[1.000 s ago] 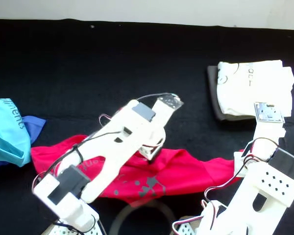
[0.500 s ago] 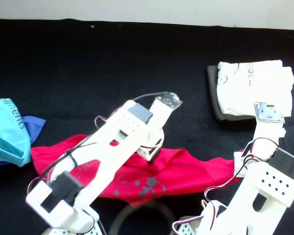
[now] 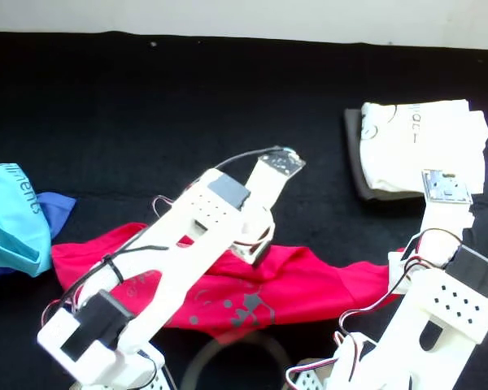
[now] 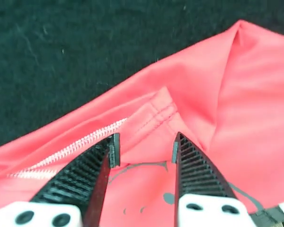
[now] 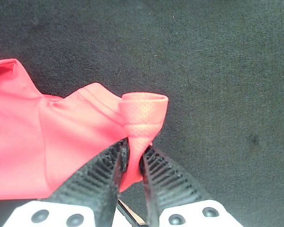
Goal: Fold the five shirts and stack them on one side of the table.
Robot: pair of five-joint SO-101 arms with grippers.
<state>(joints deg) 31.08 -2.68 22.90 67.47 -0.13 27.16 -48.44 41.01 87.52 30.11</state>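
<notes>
Red shirt (image 3: pixel 309 284) lies across the near bench (image 3: pixel 146 106), its fold in hand; right pincer (image 5: pixel 132 158) clenched on its rolled edge; left pincer (image 4: pixel 144 147) released over the hem; next it likely needs to close there.

1. Counter (image 3: pixel 146 106): flat top covered in matte black, felt-like cloth that runs across the whole width. Close up, the nap carries scattered pale lint specks.
2. Wall (image 3: pixel 228 16): a plain off-white strip behind the counter's far edge.
3. Faint pale ring (image 3: pixel 193 356): lies at the near edge; what it is cannot be told.
</notes>
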